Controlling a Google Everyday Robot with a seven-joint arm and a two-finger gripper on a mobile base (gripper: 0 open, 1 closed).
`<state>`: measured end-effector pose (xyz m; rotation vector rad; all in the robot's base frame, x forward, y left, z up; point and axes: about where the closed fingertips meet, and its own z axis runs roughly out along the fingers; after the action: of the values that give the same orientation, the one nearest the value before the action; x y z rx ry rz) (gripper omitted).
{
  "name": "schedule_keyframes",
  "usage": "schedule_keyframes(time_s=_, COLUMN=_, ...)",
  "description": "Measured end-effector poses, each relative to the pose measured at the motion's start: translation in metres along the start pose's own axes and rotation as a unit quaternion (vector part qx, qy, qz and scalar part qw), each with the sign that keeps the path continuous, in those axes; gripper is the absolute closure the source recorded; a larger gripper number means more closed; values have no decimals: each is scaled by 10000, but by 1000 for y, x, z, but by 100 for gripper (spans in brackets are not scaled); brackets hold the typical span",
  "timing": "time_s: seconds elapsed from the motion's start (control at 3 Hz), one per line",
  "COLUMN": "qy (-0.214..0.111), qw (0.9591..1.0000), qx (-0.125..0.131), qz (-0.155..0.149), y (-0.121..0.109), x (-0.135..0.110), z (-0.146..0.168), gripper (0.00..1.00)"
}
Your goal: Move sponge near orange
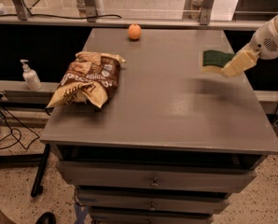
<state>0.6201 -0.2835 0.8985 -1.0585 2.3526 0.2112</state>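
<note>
The gripper (230, 65), over the tabletop's (167, 106) right edge, has its fingers (239, 60) clamped on the raised sponge (214, 59); the orange (135, 31) sits well apart, leftward by the back edge.

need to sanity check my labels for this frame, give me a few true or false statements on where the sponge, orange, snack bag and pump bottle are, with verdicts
1. The gripper holds the sponge above the right side of the table. True.
2. The orange sits at the table's near edge beside the snack bag. False: it sits at the far edge, apart from the bag.
3. The pump bottle stands on the table top. False: it stands on a ledge left of the table.
4. The snack bag lies on the table's left part. True.
5. The sponge touches the orange. False: they are well apart.
</note>
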Motion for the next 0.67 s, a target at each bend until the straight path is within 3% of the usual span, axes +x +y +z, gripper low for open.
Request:
schedule_keyframes(time_s=0.33, qy=7, qw=9998, qx=-19, qz=208, y=0, x=1, z=3, gripper=100)
schedule_keyframes(time_s=0.67, qy=7, qw=9998, qx=-25, qz=178, y=0, x=1, z=4, gripper=100)
